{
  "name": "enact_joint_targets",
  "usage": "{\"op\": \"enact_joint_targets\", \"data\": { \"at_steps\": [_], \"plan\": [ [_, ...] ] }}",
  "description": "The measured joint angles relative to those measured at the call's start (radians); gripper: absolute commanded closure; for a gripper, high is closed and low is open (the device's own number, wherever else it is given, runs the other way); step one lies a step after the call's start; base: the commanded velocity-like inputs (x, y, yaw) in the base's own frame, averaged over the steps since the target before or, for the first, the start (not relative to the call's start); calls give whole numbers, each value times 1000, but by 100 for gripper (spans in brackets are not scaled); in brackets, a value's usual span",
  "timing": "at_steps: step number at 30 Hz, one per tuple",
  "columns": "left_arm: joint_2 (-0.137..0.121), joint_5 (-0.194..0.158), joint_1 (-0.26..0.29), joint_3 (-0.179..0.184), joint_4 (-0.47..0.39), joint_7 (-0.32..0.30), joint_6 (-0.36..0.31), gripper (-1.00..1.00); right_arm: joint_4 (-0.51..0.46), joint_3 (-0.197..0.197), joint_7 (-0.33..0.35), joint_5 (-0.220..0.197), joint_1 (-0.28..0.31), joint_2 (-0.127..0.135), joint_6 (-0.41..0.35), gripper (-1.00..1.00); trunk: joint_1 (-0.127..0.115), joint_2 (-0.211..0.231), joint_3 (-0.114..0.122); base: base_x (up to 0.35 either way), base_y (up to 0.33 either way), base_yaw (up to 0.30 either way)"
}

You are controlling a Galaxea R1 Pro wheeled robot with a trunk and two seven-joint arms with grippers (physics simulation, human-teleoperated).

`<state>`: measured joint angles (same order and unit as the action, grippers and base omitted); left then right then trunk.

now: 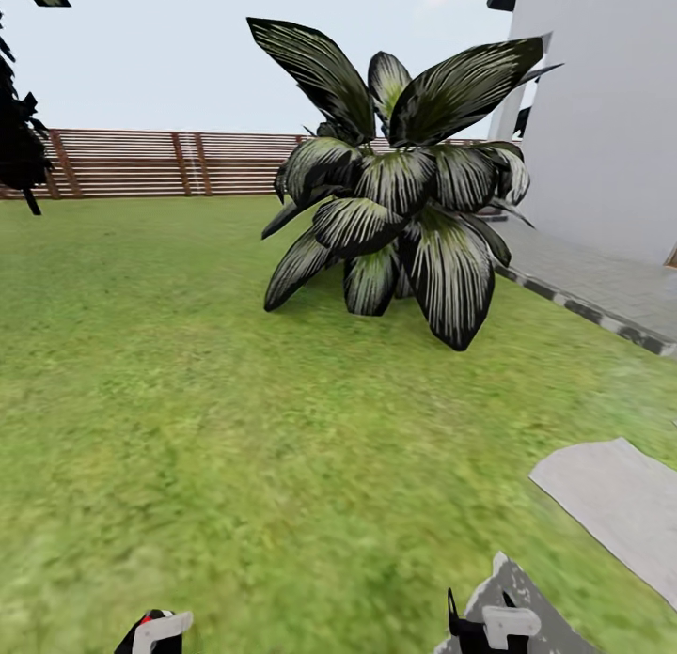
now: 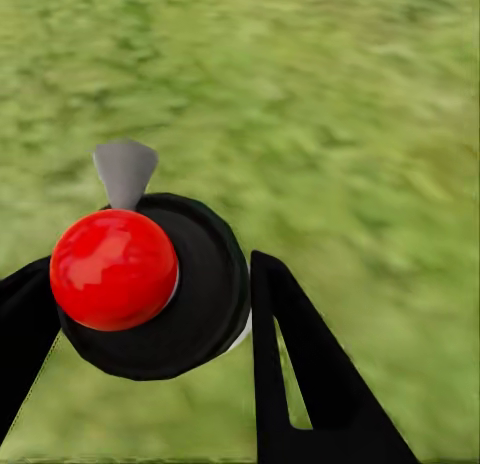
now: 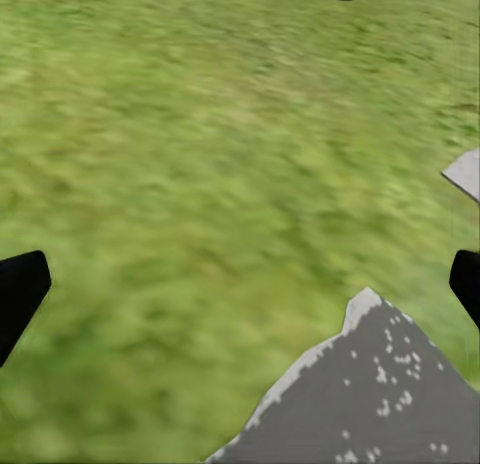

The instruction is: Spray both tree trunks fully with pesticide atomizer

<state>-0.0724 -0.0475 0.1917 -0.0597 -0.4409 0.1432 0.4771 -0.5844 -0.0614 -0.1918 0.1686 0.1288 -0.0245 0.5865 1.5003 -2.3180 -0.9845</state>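
Left gripper (image 2: 150,314) clamped around the atomizer (image 2: 150,284), red button facing the wrist camera, nozzle pointing at grass (image 2: 330,104). Right gripper (image 3: 240,284) spread wide, empty. Ahead: broad-leaved shrub (image 1: 395,194), fence (image 1: 169,163) beyond. No trunk ahead, so a turn looks needed.

a sunlit garden lawn before us

we see grass (image 1: 235,400), a broad-leaved shrub (image 1: 400,189), a slatted wooden fence (image 1: 169,163), a pale wall (image 1: 602,109) and grey paving (image 1: 616,504).

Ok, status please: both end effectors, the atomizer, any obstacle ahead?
Left end effector shut on pesticide atomizer. Right end effector open, empty. Broad-leaved shrub ahead on grass.
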Motion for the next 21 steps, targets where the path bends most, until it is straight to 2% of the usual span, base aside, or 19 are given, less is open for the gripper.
{"op": "enact_joint_targets", "data": {
  "at_steps": [13,21],
  "plan": [
    [0,1,0,0,1,1,0,100,0,0,0,0,0,0,1,-100,0,0,0,13,0,279],
    [0,0,0,0,1,2,1,100,0,0,0,0,0,0,0,-100,0,0,0,244,80,279]
  ]
}}
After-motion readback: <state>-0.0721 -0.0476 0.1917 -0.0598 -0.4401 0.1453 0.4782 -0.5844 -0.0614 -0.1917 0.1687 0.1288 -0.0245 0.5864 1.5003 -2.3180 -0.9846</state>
